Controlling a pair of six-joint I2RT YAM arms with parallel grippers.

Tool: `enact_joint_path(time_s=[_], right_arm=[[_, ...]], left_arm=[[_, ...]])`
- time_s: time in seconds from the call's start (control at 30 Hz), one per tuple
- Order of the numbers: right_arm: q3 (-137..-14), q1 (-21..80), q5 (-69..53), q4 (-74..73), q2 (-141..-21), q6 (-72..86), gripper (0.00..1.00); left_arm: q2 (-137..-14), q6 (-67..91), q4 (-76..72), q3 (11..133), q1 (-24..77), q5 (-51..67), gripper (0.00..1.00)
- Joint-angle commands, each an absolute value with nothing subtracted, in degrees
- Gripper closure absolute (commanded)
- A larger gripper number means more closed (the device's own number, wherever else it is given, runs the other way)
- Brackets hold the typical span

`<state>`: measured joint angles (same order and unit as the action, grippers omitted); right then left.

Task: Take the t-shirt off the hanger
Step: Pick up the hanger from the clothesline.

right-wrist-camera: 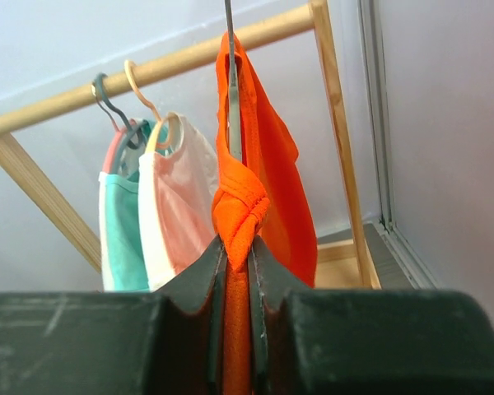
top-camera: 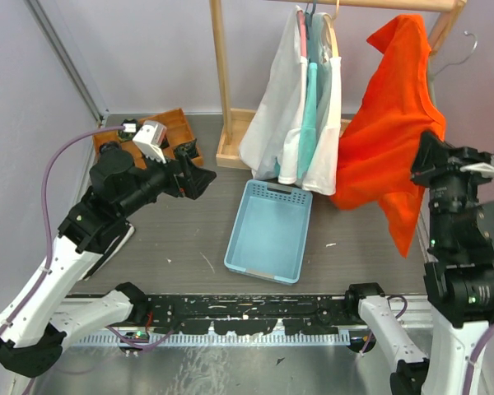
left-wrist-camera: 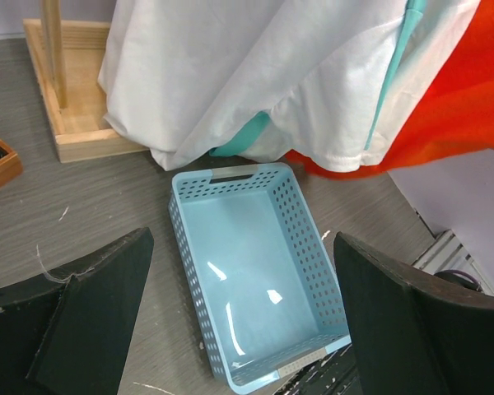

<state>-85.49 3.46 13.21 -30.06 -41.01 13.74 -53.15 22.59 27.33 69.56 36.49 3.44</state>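
Observation:
An orange t-shirt (top-camera: 391,123) hangs bunched from my right gripper, off the rack, near the right end of the wooden rail (top-camera: 395,4), with a grey wire hanger (top-camera: 454,56) sticking out to its right. My right gripper (top-camera: 428,160) is shut on a fold of the orange t-shirt (right-wrist-camera: 240,214), just below the hanger's wire (right-wrist-camera: 229,74). My left gripper (top-camera: 199,177) is open and empty, well above the table left of a light blue basket (top-camera: 267,230), which shows between its fingers in the left wrist view (left-wrist-camera: 255,271).
White, teal and pink garments (top-camera: 300,115) hang on hangers left of the orange shirt. The wooden rack's post (top-camera: 222,74) and base (top-camera: 230,148) stand behind the basket. A brown tray (top-camera: 160,136) sits at the back left.

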Motion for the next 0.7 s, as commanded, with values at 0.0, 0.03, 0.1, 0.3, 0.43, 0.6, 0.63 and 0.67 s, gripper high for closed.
enact_joint_path(time_s=[0.0, 0.03, 0.1, 0.3, 0.43, 0.6, 0.63, 0.67], right_arm=[[-87.79, 3.43, 13.07, -25.75, -38.01, 14.86, 0.99], [-88.1, 3.43, 12.08, -25.89, -37.6, 14.89, 0.99], [-88.47, 3.43, 10.39, -26.09, -36.78, 14.88, 0.99], [-89.74, 3.38, 7.14, -25.6, -34.87, 14.43, 0.99], [-89.27, 3.35, 4.66, -26.15, -34.84, 14.65, 0.99], [-86.06, 3.35, 3.72, -26.21, -34.7, 14.78, 0.99], [-85.12, 3.34, 3.63, -26.01, -34.52, 14.7, 0.99], [-84.35, 3.34, 3.61, -25.71, -34.44, 14.61, 0.99]], left_arm=[[-52.06, 23.57, 25.11, 69.17, 36.6, 6.16, 0.02], [-51.84, 23.79, 25.13, 69.09, 36.64, 6.35, 0.02], [-51.34, 24.09, 25.13, 68.91, 36.63, 6.55, 0.02], [-49.79, 24.7, 25.27, 69.1, 36.65, 7.71, 0.02], [-49.66, 24.81, 24.89, 70.04, 36.6, 8.89, 0.02], [-50.86, 25.03, 23.99, 70.7, 36.74, 9.57, 0.02], [-51.17, 25.09, 23.68, 70.67, 36.74, 9.58, 0.02], [-51.57, 25.13, 23.32, 70.77, 36.8, 9.66, 0.02]])
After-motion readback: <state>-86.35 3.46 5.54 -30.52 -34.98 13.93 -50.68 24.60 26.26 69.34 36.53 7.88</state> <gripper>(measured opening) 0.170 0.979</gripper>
